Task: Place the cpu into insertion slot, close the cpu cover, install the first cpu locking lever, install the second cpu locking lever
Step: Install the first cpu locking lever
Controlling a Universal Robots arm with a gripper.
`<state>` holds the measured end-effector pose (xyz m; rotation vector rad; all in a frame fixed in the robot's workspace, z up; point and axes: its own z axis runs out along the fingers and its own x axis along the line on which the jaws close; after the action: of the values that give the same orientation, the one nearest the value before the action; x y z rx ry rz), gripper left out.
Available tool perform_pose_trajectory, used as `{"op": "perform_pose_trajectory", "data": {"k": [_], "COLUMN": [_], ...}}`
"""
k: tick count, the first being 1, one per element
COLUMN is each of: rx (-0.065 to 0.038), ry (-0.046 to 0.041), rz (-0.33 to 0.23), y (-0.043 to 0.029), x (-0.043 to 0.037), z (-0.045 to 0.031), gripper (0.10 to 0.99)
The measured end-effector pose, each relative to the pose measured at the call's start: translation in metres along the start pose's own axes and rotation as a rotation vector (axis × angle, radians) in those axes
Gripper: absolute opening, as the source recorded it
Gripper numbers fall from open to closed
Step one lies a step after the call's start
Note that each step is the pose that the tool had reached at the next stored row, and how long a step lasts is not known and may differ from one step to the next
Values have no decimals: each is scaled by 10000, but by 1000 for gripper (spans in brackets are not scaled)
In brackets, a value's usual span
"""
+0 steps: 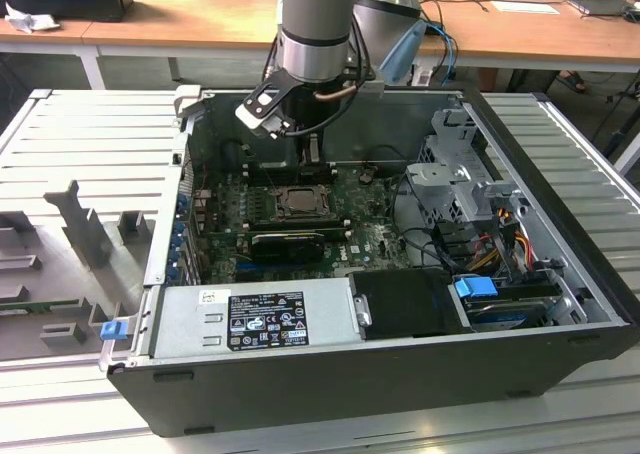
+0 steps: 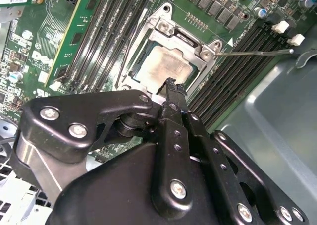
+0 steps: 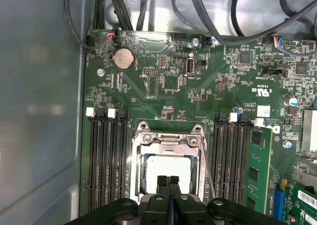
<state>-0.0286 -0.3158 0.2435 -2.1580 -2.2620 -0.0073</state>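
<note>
Exterior view, mid-frame: cpu point(image 1: 298, 202) seated in insertion slot point(image 3: 142, 178), cpu cover point(image 3: 168, 140) looks down over it. Your pincer point(image 3: 168, 181) clenched, empty, tips just above cpu. Locking lever point(image 2: 257, 51) seems unlatched; you likely have both levers left.

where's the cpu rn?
In the first wrist view the cpu sits in the insertion slot, framed by the cpu cover, between the memory slots, right by the hand.
</note>
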Motion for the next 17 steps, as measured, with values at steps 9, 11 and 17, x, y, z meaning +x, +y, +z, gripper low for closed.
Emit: {"op": "perform_pose_trajectory", "data": {"k": [9, 11, 17], "rx": [0, 1, 0], "ry": [-1, -1, 0], "rz": [0, 0, 0], "y": [-2, -2, -2], "x": [3, 3, 4], "z": [-197, -213, -249], "gripper": [106, 106, 106]}}
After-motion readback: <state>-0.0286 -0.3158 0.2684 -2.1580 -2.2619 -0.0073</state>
